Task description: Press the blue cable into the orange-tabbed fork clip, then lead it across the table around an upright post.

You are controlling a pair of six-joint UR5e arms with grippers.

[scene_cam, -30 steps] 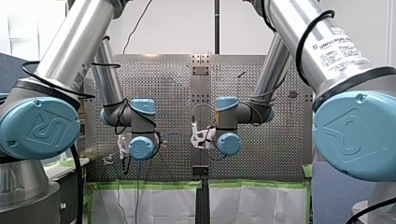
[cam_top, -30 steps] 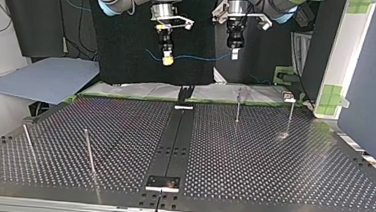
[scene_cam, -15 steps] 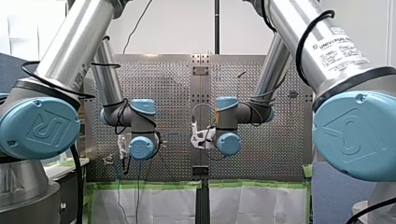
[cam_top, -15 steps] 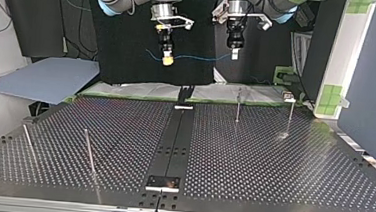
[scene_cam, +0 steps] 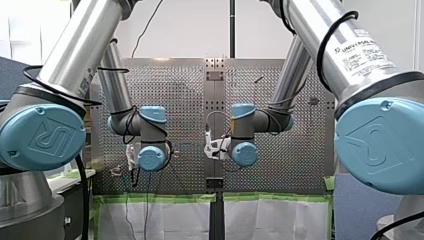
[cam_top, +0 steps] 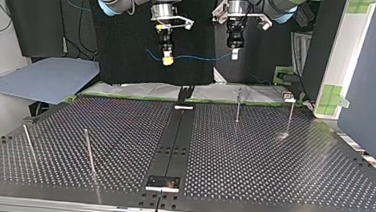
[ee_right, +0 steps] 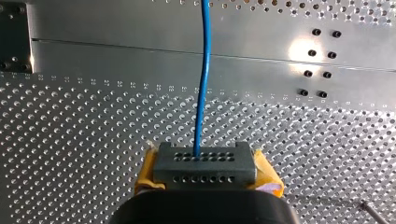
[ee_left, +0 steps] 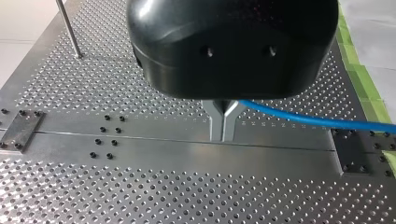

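in the front view my left arm and my right arm hang side by side over the middle of the worktop, and both end effectors are hidden behind the wrists. in the top view the yellow-padded right end effector is at about eleven o'clock and the left end effector at about one o'clock. both are well above the worktop, with the blue cable strung through the air between them. an upright post stands near three o'clock, a second post also near three, and two more near eight. in the left wrist view the metal fingers are pinched tight together, and the cable leaves them toward their three o'clock. in the right wrist view the pads are clamped on the cable, which runs straight ahead at twelve o'clock. i cannot pick out the orange-tabbed fork clip. by my reading the cable is only gripped and lifted, so pressing it in and leading it round a post both remain. no container shows.
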